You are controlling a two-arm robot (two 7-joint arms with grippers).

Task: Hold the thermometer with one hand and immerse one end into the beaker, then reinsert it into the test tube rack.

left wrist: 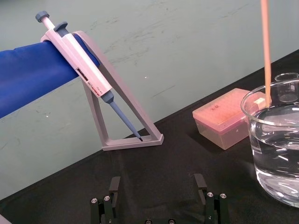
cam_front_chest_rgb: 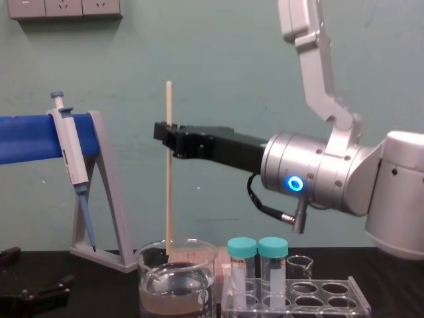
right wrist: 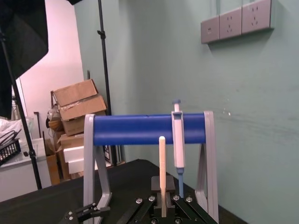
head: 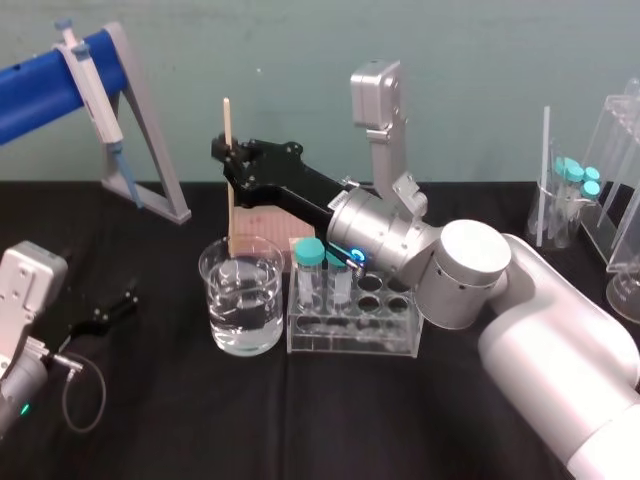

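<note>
Left gripper [left wrist: 157,185] released, idle; right gripper [cam_front_chest_rgb: 168,138] grasping thermometer [cam_front_chest_rgb: 168,199] upright; chest view shows lower end at beaker [cam_front_chest_rgb: 154,291] rim.

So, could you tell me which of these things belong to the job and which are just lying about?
Job:
thermometer
right tool, gripping it
beaker
rack

Lying about:
pipette
stand
pink box
capped tubes in the rack
left tool, parked open at the left
</note>
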